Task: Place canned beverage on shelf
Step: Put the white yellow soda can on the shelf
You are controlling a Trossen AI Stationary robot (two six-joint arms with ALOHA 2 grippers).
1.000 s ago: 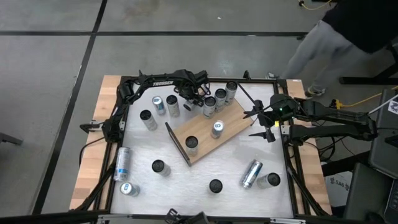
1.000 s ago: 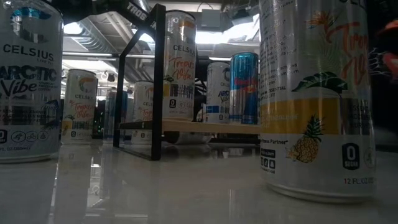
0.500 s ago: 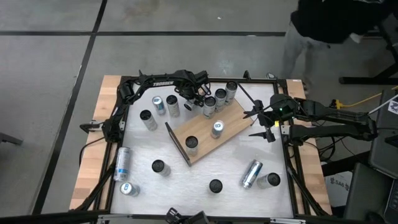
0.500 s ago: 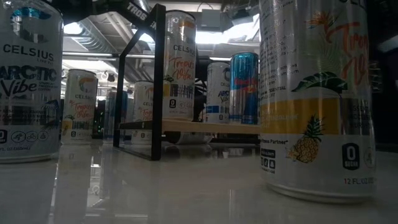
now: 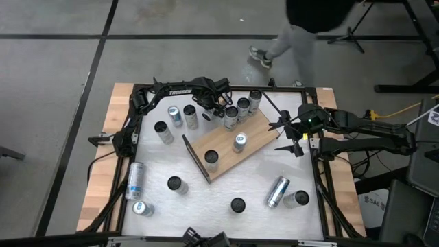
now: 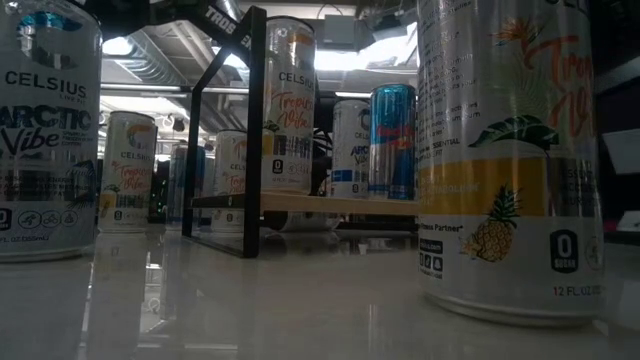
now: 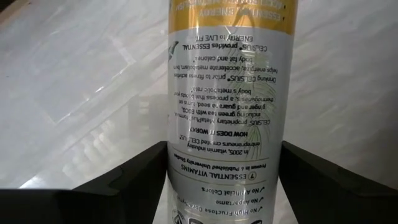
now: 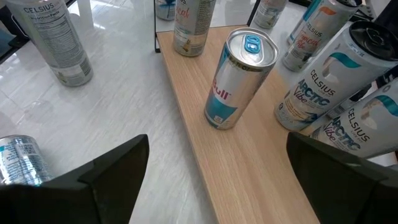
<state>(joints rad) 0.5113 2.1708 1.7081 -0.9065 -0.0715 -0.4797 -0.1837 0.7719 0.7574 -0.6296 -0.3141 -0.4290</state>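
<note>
Cans on the shelf, left gripper at its far edge

The shelf lies slanted in the middle of the table, its dark panel at the end nearer the camera side; on the shelf stand a dark-topped can, a Red Bull can and three more cans in a row along the far edge; the left gripper is at a tipped can beside the row, off the shelf, and in the left wrist view its fingers stand spread on both sides of that can, with no visible gap on either side; the right gripper hovers just beside the shelf's corner opposite the panel, fingers wide apart and holding nothing; other cans stand or lie on the table around the shelf; beyond the table's far side a person walks on the floor.
</note>
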